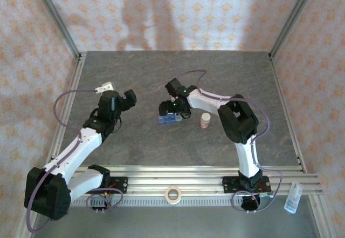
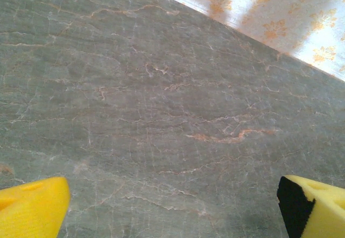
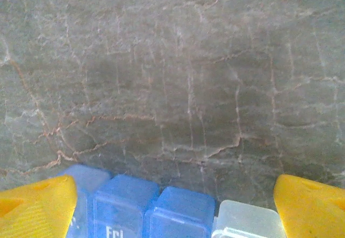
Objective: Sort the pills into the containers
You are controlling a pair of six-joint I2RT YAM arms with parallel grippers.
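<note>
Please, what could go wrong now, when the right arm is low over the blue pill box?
1. The right fingers stand wide apart at the two ends of the pill organiser, and one end sits partly behind a finger. If they close like this, they may push the light pill organiser askew instead of gripping it.
2. The small bottle stands upright close beside the pill organiser. If the pill organiser slides, it could knock the bottle over.

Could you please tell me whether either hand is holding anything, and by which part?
Nothing is held. The right hand stands open astride the pill organiser, with its pale end right up by a finger; the left hand is open over bare table.
</note>
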